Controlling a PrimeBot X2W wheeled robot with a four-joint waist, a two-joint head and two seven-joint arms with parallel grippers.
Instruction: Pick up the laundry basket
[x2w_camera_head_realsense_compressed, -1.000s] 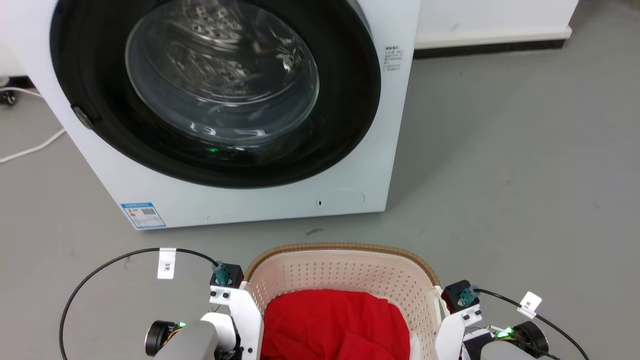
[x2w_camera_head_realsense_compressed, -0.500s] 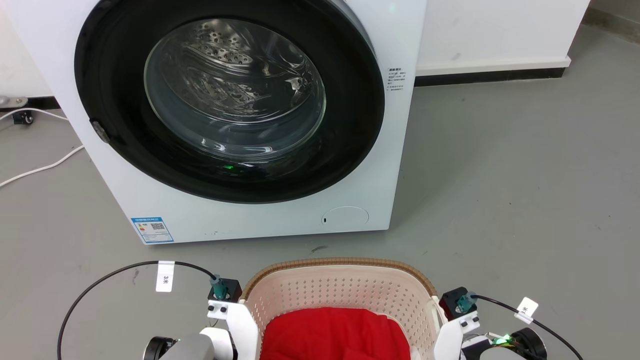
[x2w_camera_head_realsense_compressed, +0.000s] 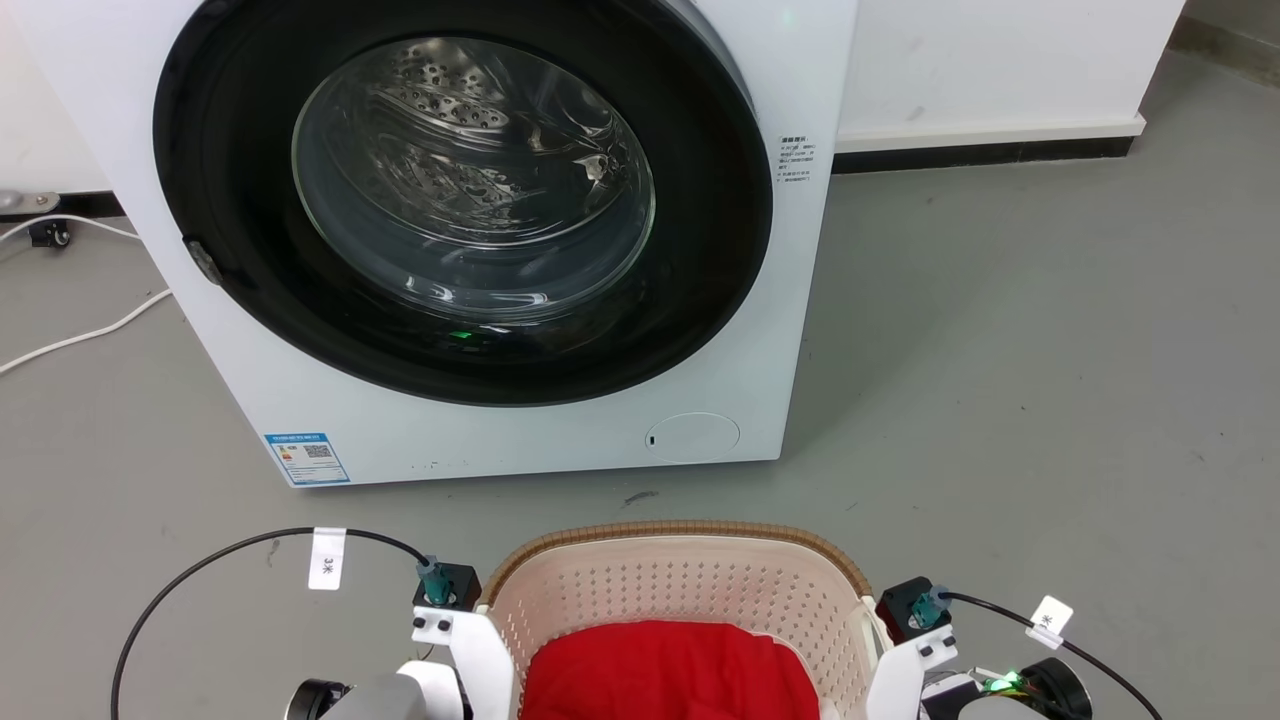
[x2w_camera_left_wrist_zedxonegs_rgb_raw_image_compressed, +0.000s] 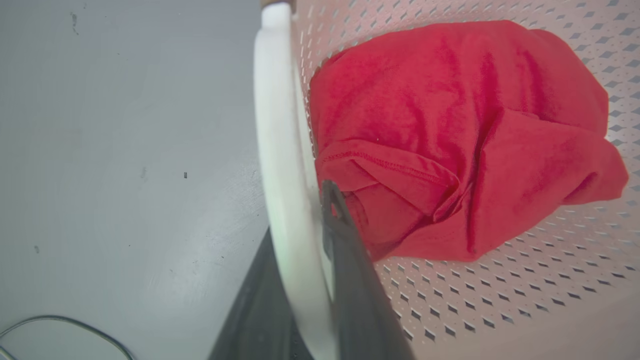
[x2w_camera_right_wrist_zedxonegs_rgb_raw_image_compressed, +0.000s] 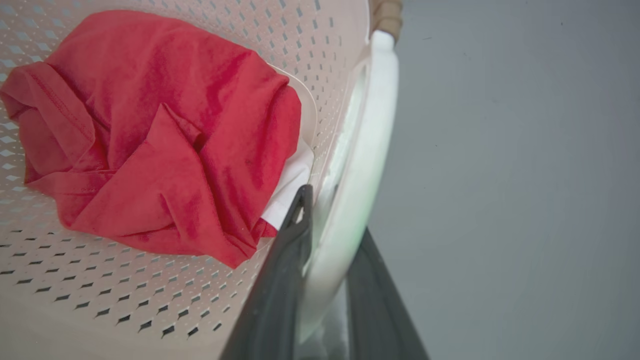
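Pinching handles (x2w_camera_left_wrist_zedxonegs_rgb_raw_image_compressed: 272, 100) of laundry basket (x2w_camera_head_realsense_compressed: 680, 585) with left gripper (x2w_camera_left_wrist_zedxonegs_rgb_raw_image_compressed: 300, 220), right gripper (x2w_camera_right_wrist_zedxonegs_rgb_raw_image_compressed: 332, 215); may slip if lifted unevenly, tipping out red cloth (x2w_camera_head_realsense_compressed: 670, 670).

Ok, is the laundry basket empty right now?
No, a crumpled red garment lies on the perforated bottom of the laundry basket.

Cream-white laundry basket (x2w_camera_head_realsense_compressed: 690, 590) dotted with little diamond holes, brown ribbed rim (x2w_camera_head_realsense_compressed: 680, 527), bright red cloth (x2w_camera_head_realsense_compressed: 665, 670) inside, white washer (x2w_camera_head_realsense_compressed: 500, 440), grey floor (x2w_camera_head_realsense_compressed: 1000, 400).
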